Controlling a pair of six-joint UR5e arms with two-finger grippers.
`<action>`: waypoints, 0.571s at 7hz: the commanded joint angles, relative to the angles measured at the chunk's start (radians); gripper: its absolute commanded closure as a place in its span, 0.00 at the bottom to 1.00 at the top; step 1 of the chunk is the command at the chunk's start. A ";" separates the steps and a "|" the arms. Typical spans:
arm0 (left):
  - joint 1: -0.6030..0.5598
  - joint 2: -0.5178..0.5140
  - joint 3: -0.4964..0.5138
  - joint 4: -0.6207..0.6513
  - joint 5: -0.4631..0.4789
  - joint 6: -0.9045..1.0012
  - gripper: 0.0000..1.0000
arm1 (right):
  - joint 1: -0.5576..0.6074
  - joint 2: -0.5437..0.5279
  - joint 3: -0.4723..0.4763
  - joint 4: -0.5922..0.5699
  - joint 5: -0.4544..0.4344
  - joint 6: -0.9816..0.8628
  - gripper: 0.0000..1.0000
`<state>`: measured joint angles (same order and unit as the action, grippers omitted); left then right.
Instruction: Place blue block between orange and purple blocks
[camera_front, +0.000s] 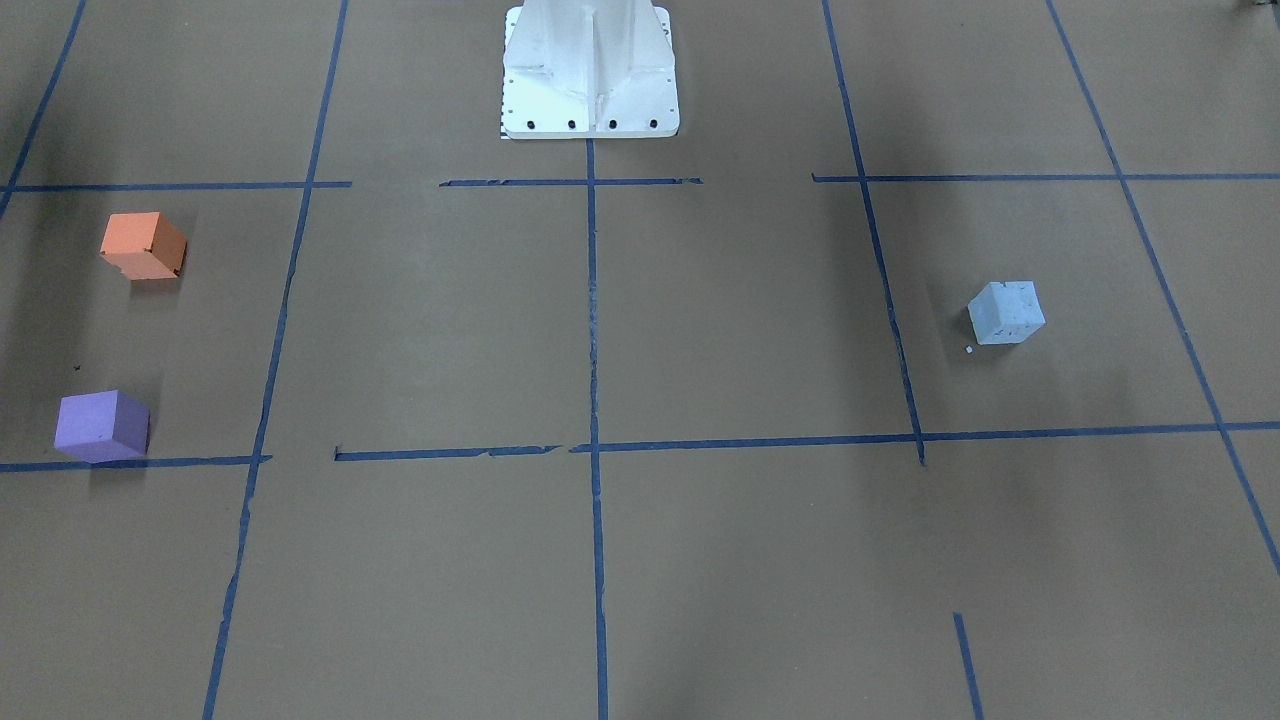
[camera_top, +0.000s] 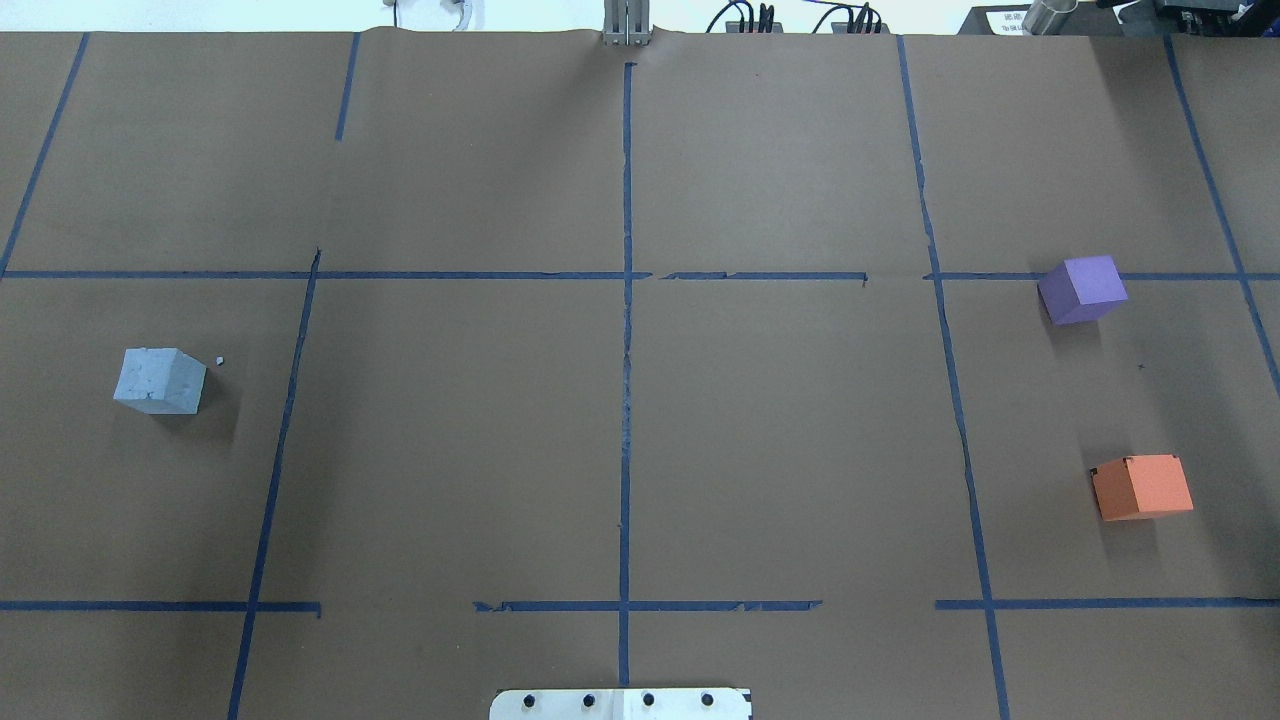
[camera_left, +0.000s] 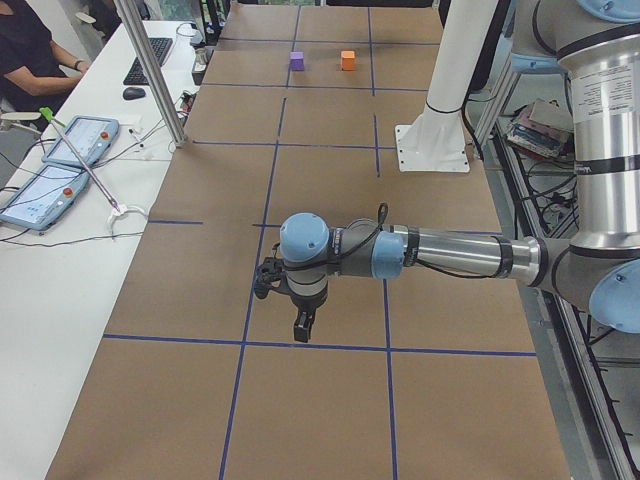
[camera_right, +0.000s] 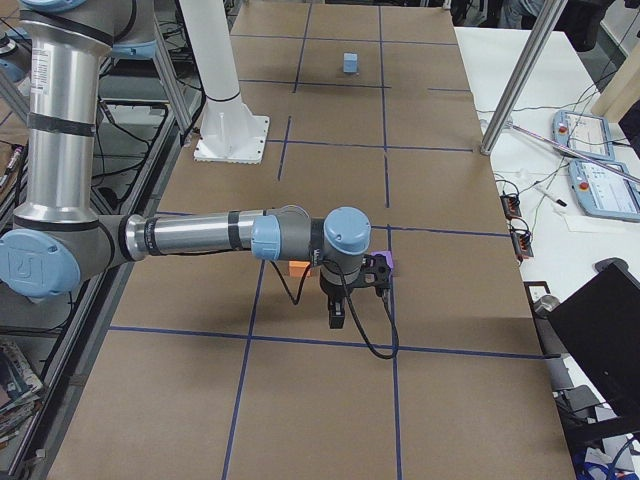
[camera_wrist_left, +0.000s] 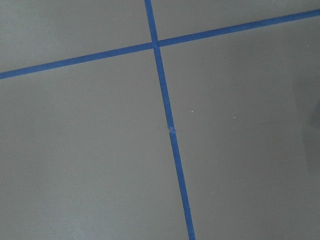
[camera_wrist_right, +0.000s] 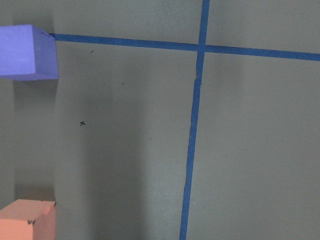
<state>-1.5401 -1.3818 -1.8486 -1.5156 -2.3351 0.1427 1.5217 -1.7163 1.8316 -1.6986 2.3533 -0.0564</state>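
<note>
the brown-paper tabletop, marked off in blue tape lines, carries everything. the white robot pedestal stands at its near edge, in the middle. the left arm and the right arm each stretch out low over their own end of the tabletop. they show only in the side views, so i cannot tell whether the left claw or the right claw is released or clenched. neither appears to hold a block.

the blue block sits alone on the robot's left side, well apart from the other two. the left wrist view shows only paper and tape, so that claw does not look lined up on it.

the purple block and the orange block sit on the robot's right side, purple farther from the robot, with a bare gap between them. a small x mark lies in that gap. a tiny white crumb lies just beside the blue block.

judging from this, nothing of the task is done. the reach, the grasp, the carry across and the placing all remain.
</note>
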 joint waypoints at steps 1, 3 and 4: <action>0.000 0.003 0.005 -0.006 -0.004 0.000 0.00 | 0.000 0.000 -0.003 0.010 0.001 0.001 0.00; -0.002 0.004 0.008 -0.008 -0.012 0.005 0.00 | 0.000 -0.002 0.000 0.013 0.003 0.004 0.00; -0.002 0.006 -0.004 -0.009 -0.019 0.005 0.00 | 0.000 0.000 0.009 0.013 0.001 0.009 0.00</action>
<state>-1.5410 -1.3773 -1.8438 -1.5233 -2.3467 0.1464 1.5217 -1.7175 1.8328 -1.6869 2.3553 -0.0521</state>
